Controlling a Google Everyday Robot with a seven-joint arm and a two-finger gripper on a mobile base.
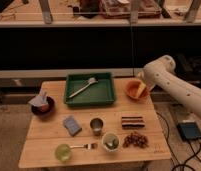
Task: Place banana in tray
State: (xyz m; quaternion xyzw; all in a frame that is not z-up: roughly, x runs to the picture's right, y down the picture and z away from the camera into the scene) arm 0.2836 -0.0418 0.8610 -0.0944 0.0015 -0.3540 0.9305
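Near the front edge of the tabletop (44, 137), a small bowl (111, 141) holds something green. Farther back, the tray (101, 94) holds one pale utensil (84, 86). By the far right corner, the banana (140, 91) lies in the orange bowl (129, 89). The gripper (143, 85) is right at it; I cannot tell its grip.

Gripper (144, 85) at orange bowl (131, 93), banana (140, 91) inside, tray (102, 94) beside

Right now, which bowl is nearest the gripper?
The orange bowl, holding the banana; the gripper hangs at its right rim. The dark bowl sits far left.
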